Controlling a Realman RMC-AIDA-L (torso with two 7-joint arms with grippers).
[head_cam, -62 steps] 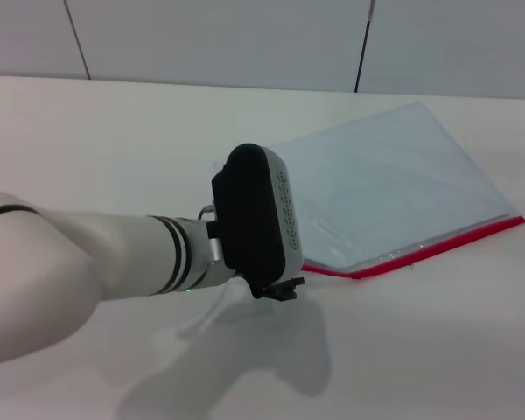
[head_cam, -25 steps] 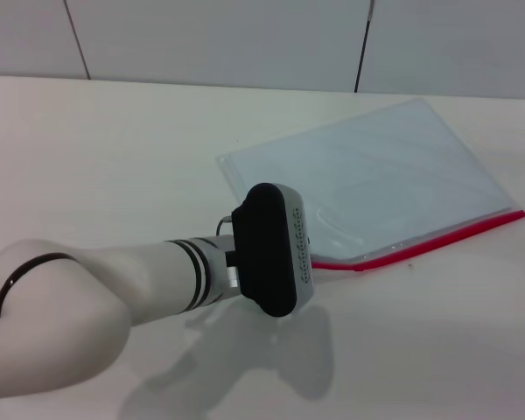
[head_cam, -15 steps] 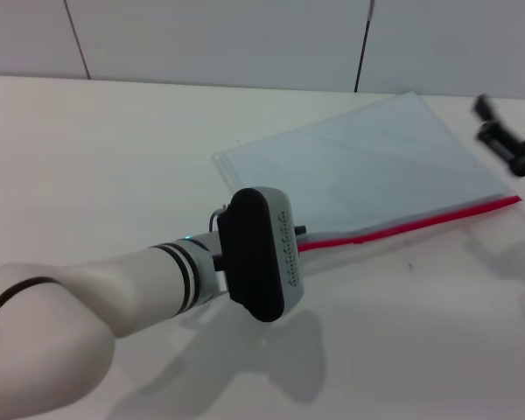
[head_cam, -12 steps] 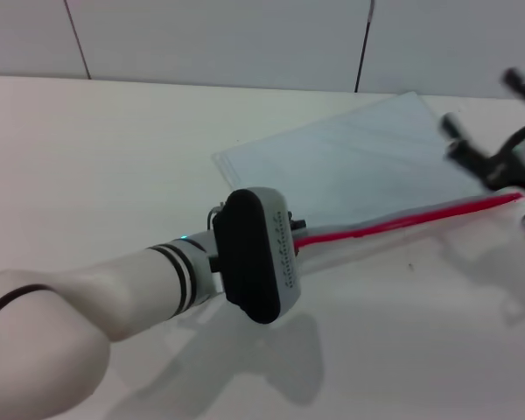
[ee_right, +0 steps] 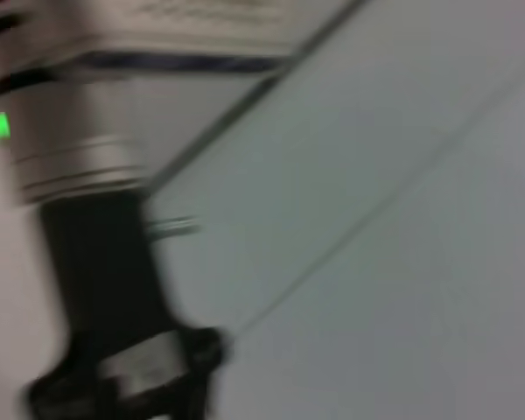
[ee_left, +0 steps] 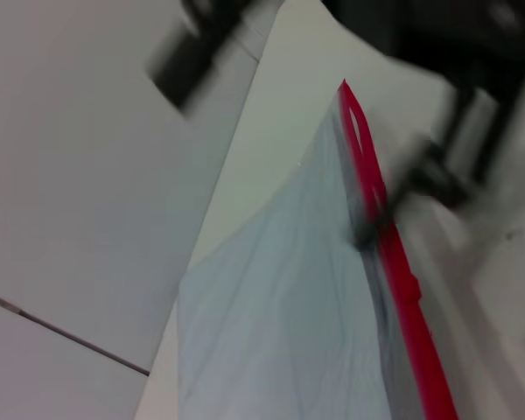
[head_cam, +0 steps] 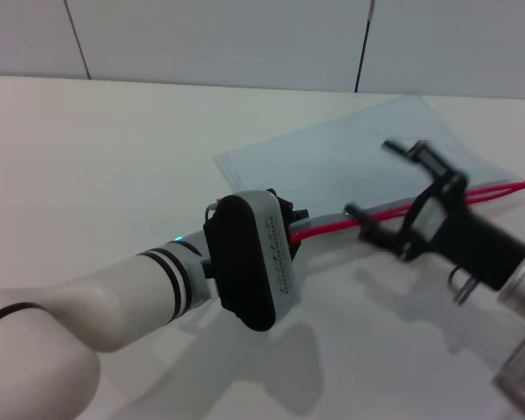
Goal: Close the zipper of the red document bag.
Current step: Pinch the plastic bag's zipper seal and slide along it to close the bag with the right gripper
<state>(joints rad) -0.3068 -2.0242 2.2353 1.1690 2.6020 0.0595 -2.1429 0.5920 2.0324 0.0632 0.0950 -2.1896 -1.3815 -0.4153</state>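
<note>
Zipper (head_cam: 394, 213) end is pinched by the left hand (head_cam: 290, 219) to anchor the red document bag (head_cam: 350, 166); right hand (head_cam: 387, 191) spread wide, hovering mid-strip to reach the slider

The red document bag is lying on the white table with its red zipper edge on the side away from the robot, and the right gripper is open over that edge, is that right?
Not quite. In the head view the zipper runs along the edge of the red document bag nearest the robot, not the far one. The rest holds: the bag lies on the white table, and the right gripper is open over that red edge.
</note>
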